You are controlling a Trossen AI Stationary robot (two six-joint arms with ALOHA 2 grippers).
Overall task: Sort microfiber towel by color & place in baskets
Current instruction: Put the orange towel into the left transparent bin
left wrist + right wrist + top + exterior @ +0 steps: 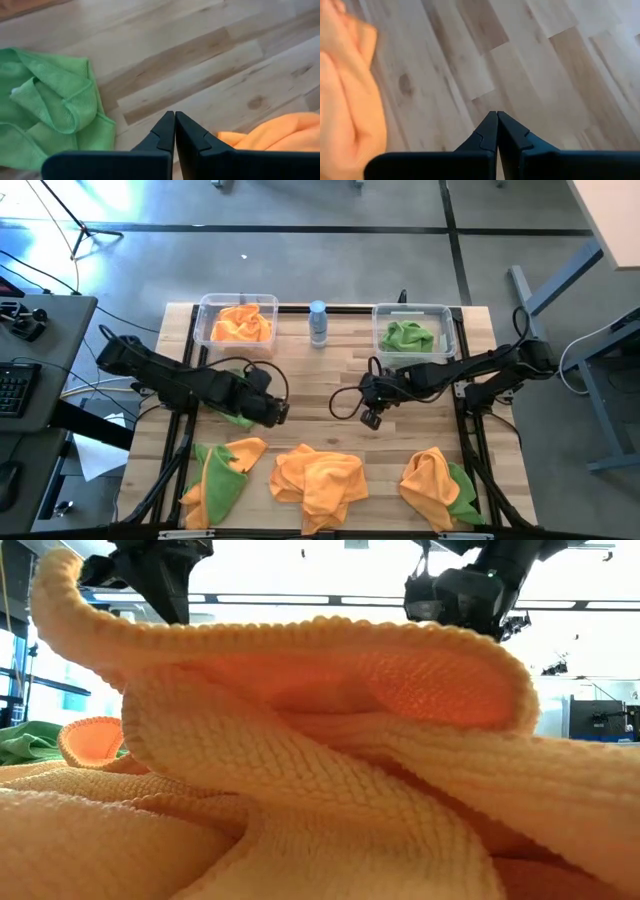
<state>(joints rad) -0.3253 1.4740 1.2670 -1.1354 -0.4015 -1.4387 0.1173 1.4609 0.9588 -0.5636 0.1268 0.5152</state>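
My left gripper (277,413) hangs shut above the bare wood at the table's left middle. A green towel (45,107) lies flat beside it, partly under the arm (237,420), and an orange towel (280,132) lies toward the front. My right gripper (371,418) is shut over bare wood at the centre, with an orange towel (345,100) off to one side. The left basket (212,308) holds orange towels (243,323). The right basket (445,313) holds a green towel (408,336).
A small bottle with a blue cap (318,323) stands between the baskets. Along the front edge lie an orange-and-green heap (222,475), an orange heap (318,480) and another orange-and-green heap (438,485). An orange towel (320,770) fills the low view.
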